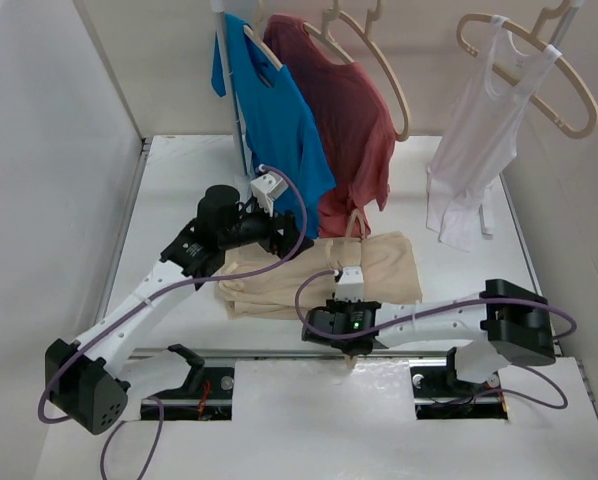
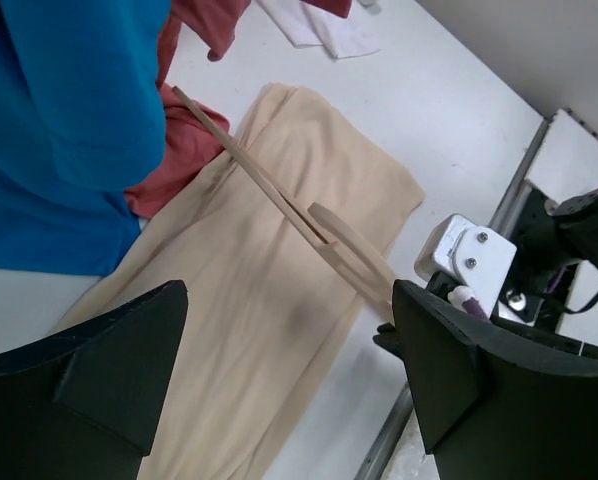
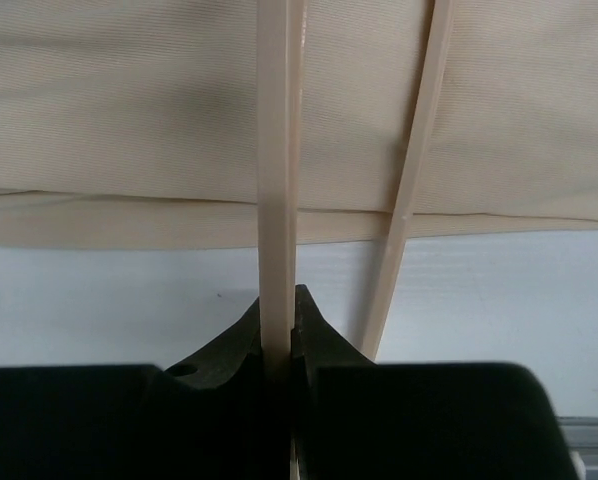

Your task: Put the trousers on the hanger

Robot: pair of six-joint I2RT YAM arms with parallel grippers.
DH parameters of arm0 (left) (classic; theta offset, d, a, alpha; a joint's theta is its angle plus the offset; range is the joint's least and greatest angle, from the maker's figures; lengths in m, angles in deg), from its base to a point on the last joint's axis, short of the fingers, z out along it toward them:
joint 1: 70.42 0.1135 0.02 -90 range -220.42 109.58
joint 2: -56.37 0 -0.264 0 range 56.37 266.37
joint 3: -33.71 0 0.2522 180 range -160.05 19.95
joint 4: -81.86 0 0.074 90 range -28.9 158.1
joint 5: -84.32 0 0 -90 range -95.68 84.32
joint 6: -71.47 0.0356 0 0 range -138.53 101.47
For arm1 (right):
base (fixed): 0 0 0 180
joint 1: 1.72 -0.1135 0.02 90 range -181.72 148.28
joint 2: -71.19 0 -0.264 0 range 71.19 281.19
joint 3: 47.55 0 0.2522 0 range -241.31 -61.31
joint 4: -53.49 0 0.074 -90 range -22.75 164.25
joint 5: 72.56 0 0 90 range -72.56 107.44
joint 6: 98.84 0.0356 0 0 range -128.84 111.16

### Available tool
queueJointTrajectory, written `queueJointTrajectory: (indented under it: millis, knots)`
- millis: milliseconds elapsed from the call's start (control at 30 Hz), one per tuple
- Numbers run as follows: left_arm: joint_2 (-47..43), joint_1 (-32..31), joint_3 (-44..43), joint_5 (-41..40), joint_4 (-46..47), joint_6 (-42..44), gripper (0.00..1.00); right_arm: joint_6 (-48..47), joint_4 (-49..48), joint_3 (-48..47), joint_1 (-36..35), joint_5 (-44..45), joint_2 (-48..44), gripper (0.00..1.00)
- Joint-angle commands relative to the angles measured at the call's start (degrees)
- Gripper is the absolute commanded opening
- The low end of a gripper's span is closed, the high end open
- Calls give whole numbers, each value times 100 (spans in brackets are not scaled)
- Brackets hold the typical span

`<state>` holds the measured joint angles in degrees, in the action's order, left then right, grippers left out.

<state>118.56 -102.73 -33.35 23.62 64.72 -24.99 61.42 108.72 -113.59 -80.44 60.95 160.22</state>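
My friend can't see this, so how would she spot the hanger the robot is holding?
Look at the white table, then at the folded tan trousers in its middle. The hanger is held over them, pinched in the right tool. Unlike the hangers at the back, it carries no clothes.

Looking it all over, I can't make out a single word, label, brand mark, number or sign; nothing is legible in any of the views.
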Motion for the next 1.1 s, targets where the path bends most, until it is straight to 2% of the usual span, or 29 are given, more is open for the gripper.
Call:
queueJointTrajectory:
  millis: [0,67,133,333,367,567,767,933,1000,1067]
  knots:
    - [91,120,-216,760,241,-295,81,-328,-859,348,-47,-97,-324,0]
    - [275,-2,-216,928,294,-347,82,-714,-1157,410,-47,-149,-387,0]
    - [407,-160,-216,640,416,-418,84,-917,-1212,411,-47,-149,-387,0]
    - [732,-266,-295,770,786,-875,86,-1208,-1124,121,-47,-351,325,0]
    - [802,-266,-347,770,516,-875,86,-1208,-1124,121,-47,-352,325,0]
    - [1251,-390,-638,42,-961,-383,69,-1024,-1045,121,-47,-299,273,0]
    - [1190,-390,-813,-398,-1498,-128,69,-1023,-992,121,-47,-299,220,0]
    - [1243,-390,-866,-312,-1745,-128,70,-971,-992,121,-47,-299,220,0]
    - [1295,-390,-866,-153,-1745,-128,62,-970,-1044,121,-47,-299,220,0]
    - [1366,-390,-866,-3,-1640,-215,42,-970,-1045,121,-47,-299,220,0]
